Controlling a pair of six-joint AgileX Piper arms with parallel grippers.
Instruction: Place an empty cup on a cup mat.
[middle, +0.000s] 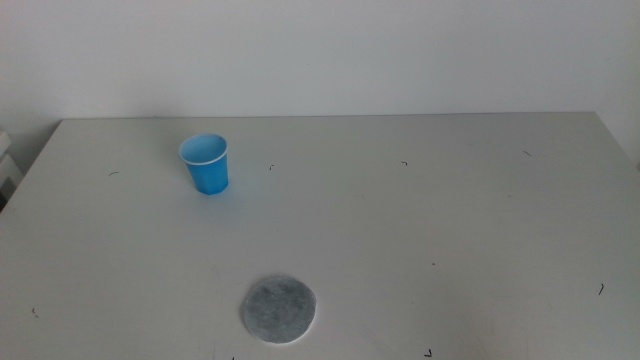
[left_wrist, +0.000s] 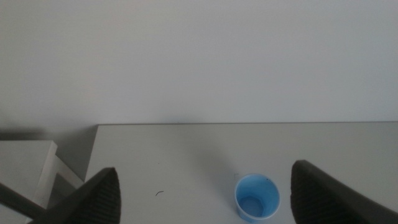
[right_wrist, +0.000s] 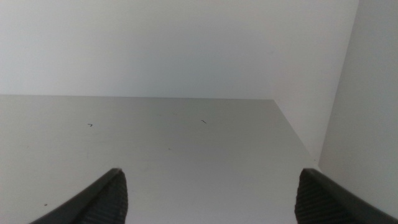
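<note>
The cup (middle: 205, 164) stands upright on the surface (middle: 450, 230), mouth up and empty as far as you can see, far-left part of the middle view. The cup mat (middle: 279, 309) lies flat near the front edge, a bit right of the cup and well apart from it, nothing on it. Neither arm shows in the middle view, but the left one is moving while the right one waits. Your left gripper (left_wrist: 205, 205) has its jaws spread wide, nothing between them, and in its wrist view the cup (left_wrist: 257, 196) sits ahead and between the two jaws, slightly toward one side of the gap, not touching either. Your right gripper (right_wrist: 208, 202) also has jaws spread and empty; its wrist view shows only bare surface and wall, no cup, no mat. So the left arm is the nearer one and already faces the cup. The cup's long axis is vertical, so judge a side-on approach: go forward and down, centre the gap on the cup body below the white rim, close gently since a thin disposable cup likely crushes. Then carry it toward the front and slightly right to the mat. Cup not yet gripped.
</note>
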